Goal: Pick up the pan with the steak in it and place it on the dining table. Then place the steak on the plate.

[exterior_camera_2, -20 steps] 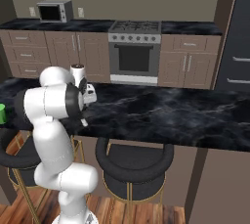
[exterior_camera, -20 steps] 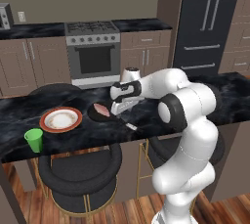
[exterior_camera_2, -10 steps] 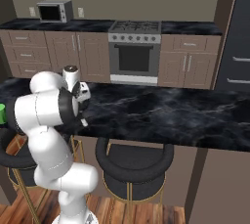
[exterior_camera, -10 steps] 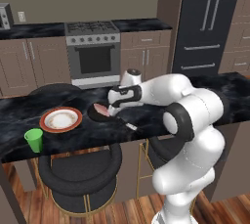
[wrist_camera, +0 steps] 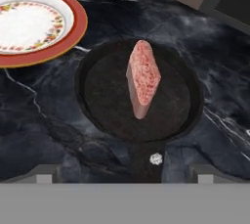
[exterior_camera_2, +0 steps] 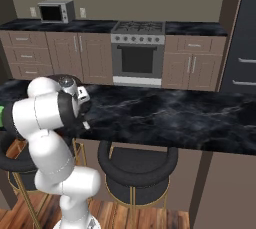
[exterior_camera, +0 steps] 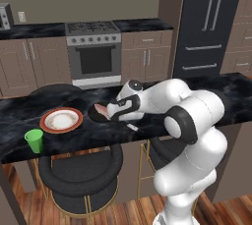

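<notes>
Gripper (wrist_camera: 125,171) spread wide above one pan (wrist_camera: 105,115) holding one steak (wrist_camera: 143,77), beside one plate (wrist_camera: 73,37).

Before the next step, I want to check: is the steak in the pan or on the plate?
In the pan. The steak lies on the pan; the plate beside it is empty.

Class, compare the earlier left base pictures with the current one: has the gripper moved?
Yes. The gripper has shifted left along the dining table, toward the plate, and now hangs over the pan.

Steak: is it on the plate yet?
No, the steak lies in the pan, beside the plate.
</notes>
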You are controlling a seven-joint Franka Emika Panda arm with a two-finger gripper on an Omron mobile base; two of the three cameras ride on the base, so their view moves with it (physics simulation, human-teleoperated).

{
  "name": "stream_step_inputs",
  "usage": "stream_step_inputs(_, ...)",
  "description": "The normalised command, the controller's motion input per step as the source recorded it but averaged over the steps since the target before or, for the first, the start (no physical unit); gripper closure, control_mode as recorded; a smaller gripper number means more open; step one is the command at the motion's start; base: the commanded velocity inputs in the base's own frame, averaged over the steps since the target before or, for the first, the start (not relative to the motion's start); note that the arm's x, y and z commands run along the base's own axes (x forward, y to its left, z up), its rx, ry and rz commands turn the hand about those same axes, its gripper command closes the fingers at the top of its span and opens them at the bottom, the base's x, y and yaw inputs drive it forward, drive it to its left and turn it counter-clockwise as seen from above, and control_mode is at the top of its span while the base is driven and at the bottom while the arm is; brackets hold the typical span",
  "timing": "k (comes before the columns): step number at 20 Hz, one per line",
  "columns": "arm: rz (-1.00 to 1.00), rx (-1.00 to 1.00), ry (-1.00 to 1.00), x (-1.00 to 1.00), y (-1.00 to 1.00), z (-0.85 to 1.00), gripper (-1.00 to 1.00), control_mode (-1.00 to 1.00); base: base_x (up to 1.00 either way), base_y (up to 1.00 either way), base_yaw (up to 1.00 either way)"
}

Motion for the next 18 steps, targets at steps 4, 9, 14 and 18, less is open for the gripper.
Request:
stream_step_inputs(4,-0.05,0.00,-0.05,0.57,0.27,0.10,-1.00,-1.00,0.00,0.00,0.00)
stream_step_inputs(9,-0.06,0.00,-0.01,0.44,0.30,0.02,-1.00,-1.00,0.00,0.00,0.00)
stream_step_inputs(14,-0.02,0.00,0.00,0.10,0.18,0.00,-1.00,-1.00,0.00,0.00,0.00)
stream_step_inputs(18,0.00,0.00,0.00,0.13,0.04,-0.02,-1.00,-1.00,0.00,0.00,0.00)
